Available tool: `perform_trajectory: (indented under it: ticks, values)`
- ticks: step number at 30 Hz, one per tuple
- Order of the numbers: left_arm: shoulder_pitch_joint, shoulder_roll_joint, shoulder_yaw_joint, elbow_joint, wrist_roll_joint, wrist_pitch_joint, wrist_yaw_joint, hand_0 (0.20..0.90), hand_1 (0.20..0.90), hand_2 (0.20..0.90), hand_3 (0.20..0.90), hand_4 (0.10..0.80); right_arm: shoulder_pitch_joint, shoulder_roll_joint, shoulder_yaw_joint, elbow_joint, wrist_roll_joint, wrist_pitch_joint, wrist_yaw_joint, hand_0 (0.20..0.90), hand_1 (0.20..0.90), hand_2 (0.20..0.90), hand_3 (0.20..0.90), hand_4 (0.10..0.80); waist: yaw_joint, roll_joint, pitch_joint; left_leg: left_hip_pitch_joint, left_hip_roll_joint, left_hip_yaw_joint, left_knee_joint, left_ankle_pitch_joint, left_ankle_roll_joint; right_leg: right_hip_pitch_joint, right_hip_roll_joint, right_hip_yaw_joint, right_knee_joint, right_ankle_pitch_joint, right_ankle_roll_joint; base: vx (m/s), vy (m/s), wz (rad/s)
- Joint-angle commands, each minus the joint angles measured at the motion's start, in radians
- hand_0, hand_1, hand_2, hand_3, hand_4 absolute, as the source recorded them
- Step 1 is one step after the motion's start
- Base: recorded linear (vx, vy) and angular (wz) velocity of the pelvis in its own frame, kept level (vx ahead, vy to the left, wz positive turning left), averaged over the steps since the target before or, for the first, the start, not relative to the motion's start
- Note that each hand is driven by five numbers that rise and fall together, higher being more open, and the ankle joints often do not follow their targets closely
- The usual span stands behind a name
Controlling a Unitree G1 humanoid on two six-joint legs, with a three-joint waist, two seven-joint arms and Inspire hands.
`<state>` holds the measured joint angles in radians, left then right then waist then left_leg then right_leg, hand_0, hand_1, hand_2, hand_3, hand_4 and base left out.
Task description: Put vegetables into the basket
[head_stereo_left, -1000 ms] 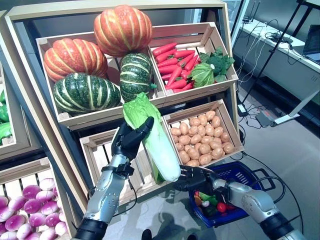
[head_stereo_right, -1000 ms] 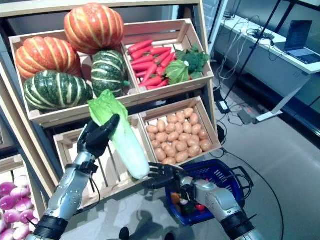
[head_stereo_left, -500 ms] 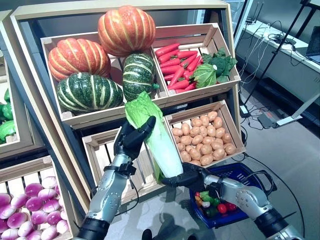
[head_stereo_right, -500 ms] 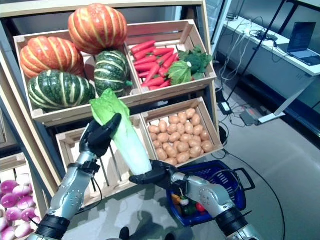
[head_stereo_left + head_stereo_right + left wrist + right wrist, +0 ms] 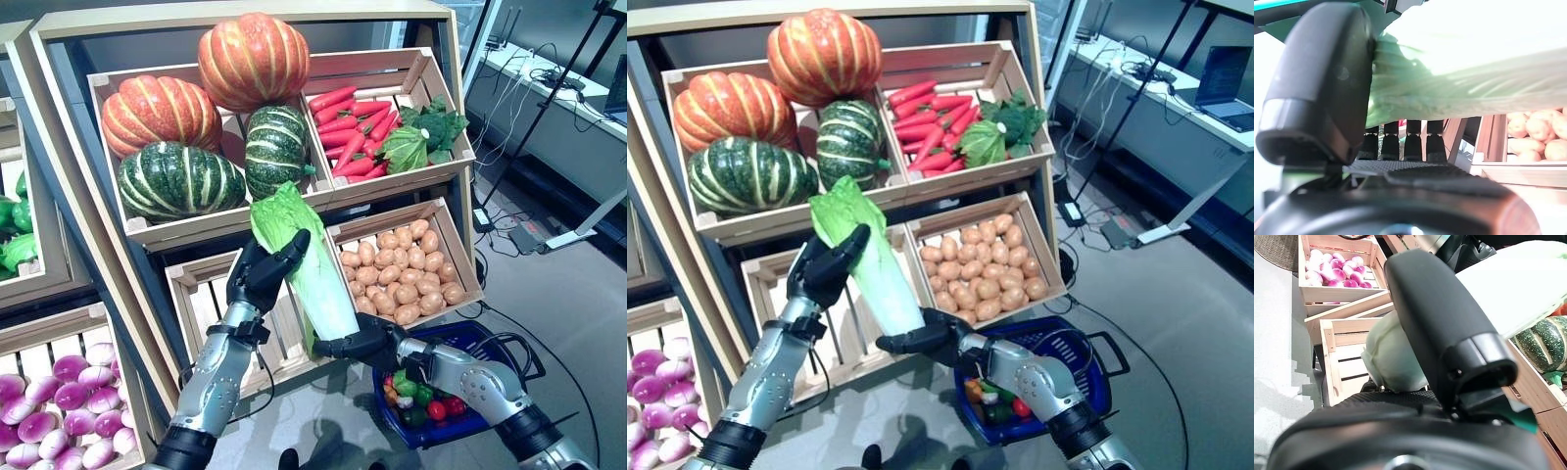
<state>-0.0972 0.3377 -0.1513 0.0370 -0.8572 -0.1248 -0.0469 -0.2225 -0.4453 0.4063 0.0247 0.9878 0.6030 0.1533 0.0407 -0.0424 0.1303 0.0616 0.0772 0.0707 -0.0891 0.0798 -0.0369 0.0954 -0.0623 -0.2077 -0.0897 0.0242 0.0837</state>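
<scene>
Above the basket (image 5: 490,338), the left hand (image 5: 263,276) clasps the cabbage and the open right hand (image 5: 364,343) touches it, its base visible only from the right wrist.

crates (image 5: 431,83): bare matt wood | basket (image 5: 490,338): blue plastic mesh | pumpkins (image 5: 253,59): glossy, ribbed

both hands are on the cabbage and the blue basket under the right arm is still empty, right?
Not quite. Both hands, left and right, are on the cabbage, but the blue basket under the right arm isn't empty: it already holds several small vegetables, as the left eye view shows.
</scene>
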Motion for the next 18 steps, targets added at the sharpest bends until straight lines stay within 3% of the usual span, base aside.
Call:
perform_trajectory:
  ticks: [1, 2, 4, 18]
  values:
    - [-0.181, 0.035, -0.027, -0.064, 0.009, -0.085, -0.069, 0.3, 0.3, 0.3, 0.3, 0.4, -0.103, 0.043, -0.002, -0.117, 0.152, -0.068, 0.01, 0.9, 0.9, 0.9, 0.9, 0.8, 0.005, -0.033, -0.081, 0.032, 0.005, -0.037, 0.002, -0.074, -0.04, 0.024, -0.073, 0.0, 0.002, 0.024, 0.048, 0.0, 0.0, 0.0]
    - [-0.182, 0.035, -0.028, -0.064, 0.008, -0.08, -0.073, 0.3, 0.3, 0.3, 0.3, 0.4, -0.103, 0.045, -0.002, -0.115, 0.153, -0.066, 0.009, 0.535, 0.535, 0.535, 0.535, 0.557, 0.005, -0.032, -0.082, 0.032, 0.005, -0.036, 0.002, -0.074, -0.04, 0.024, -0.074, 0.0, 0.002, 0.023, 0.047, 0.0, 0.0, 0.0]
    - [-0.18, 0.035, -0.033, -0.063, 0.007, -0.078, -0.075, 0.3, 0.3, 0.3, 0.3, 0.4, -0.1, 0.045, -0.002, -0.117, 0.153, -0.067, 0.006, 0.316, 0.316, 0.316, 0.316, 0.411, 0.005, -0.031, -0.081, 0.032, 0.005, -0.037, 0.002, -0.075, -0.039, 0.023, -0.074, 0.0, 0.002, 0.024, 0.047, 0.0, 0.0, 0.0]
    - [-0.178, 0.037, -0.053, -0.059, 0.003, -0.04, -0.114, 0.3, 0.3, 0.3, 0.3, 0.4, -0.089, 0.061, -0.006, -0.116, 0.178, -0.089, -0.007, 0.3, 0.3, 0.3, 0.3, 0.4, 0.002, -0.028, -0.082, 0.031, 0.006, -0.034, 0.002, -0.074, -0.038, 0.019, -0.073, 0.005, 0.002, 0.026, 0.048, 0.0, 0.0, 0.0]
